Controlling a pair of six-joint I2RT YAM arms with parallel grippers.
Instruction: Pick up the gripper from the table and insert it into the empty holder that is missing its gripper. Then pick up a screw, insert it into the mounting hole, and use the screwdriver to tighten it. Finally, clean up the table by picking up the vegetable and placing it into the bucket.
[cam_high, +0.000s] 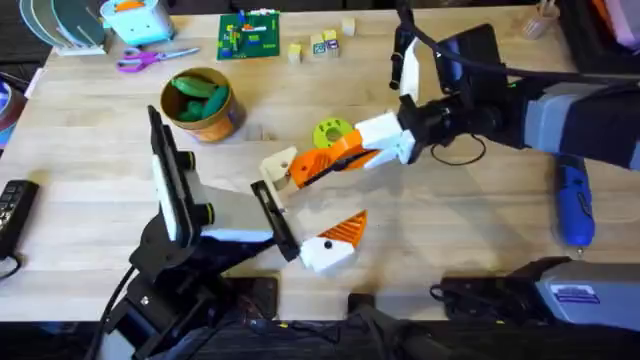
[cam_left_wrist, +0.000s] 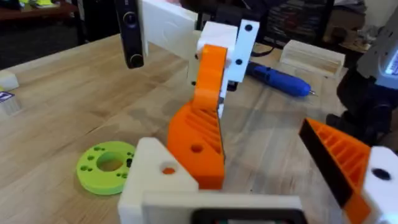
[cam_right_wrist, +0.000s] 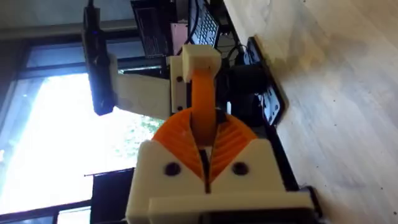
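Two arms were seen overhead. The left gripper (cam_high: 305, 215) was held wide open, nothing between its fingers. The orange gripper (cam_high: 318, 165) was pressed against the white holder (cam_high: 278, 163), clamped in the closed right gripper (cam_high: 345, 152). The screwdriver (cam_high: 575, 203) lay far right.
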